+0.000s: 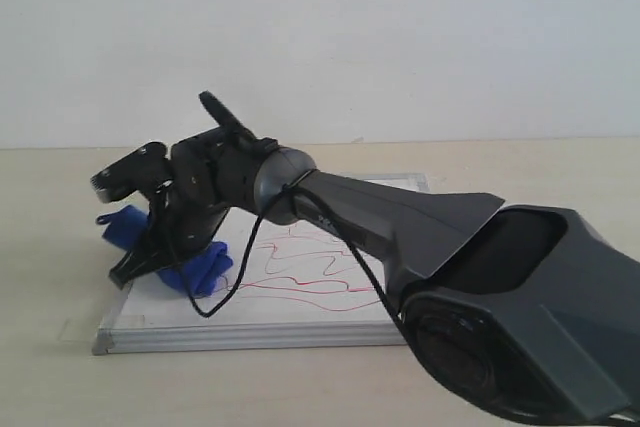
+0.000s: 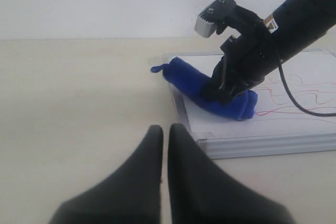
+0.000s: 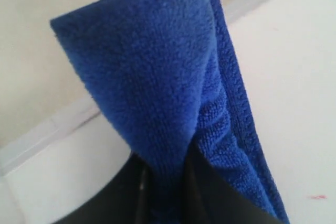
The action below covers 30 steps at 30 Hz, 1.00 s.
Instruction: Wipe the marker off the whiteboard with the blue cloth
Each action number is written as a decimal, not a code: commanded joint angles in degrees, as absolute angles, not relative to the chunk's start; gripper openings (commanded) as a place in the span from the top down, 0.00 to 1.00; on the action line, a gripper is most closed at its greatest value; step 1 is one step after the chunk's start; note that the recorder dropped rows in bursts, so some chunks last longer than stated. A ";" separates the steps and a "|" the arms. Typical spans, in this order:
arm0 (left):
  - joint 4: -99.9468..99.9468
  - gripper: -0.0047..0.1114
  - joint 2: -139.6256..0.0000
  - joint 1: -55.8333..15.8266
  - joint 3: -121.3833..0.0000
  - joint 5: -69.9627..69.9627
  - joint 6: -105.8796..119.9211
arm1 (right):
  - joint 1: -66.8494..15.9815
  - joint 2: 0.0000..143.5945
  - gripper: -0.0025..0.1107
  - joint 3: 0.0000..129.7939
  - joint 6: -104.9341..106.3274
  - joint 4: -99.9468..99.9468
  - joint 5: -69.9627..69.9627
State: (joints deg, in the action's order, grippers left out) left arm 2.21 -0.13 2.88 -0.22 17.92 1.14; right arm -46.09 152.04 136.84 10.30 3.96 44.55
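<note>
Marker scribble (image 1: 300,282), thin red and dark zigzag lines, covers much of the flat white whiteboard with the thin silver frame (image 1: 250,335), and nearly all of it lies to the right of the cloth. The deep royal-blue fluffy microfibre cloth (image 1: 205,269) is down at the board's near left corner. One end rests on the white surface and the loop end pokes past the frame over the beige tabletop (image 2: 79,103). Right fingers (image 2: 223,88) are clamped on a fold of it. Left fingers (image 2: 159,156) are pressed together on nothing, parked over the tabletop beside the board.

What I'd worry about: the grip is only on a bunched fold, so a hard sideways drag could pull the cloth free, or just roll it instead of scrubbing. The overhanging end might snag on the frame edge. That loose black cable (image 1: 235,282) hangs off the wrist close to the board and could smear ink. And if the board isn't fixed down well, pushing could shove it across the tabletop.
</note>
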 commanded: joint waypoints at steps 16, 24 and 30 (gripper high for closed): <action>2.33 0.93 0.00 2.77 0.00 17.59 0.85 | -50.03 152.55 0.98 136.22 19.45 3.15 52.94; 2.33 0.93 0.00 2.77 0.00 17.59 0.85 | -41.56 152.43 0.98 136.22 7.06 -9.53 66.94; 2.33 0.93 0.00 2.77 0.00 17.59 0.85 | -41.70 151.31 0.98 136.22 3.80 -3.62 64.64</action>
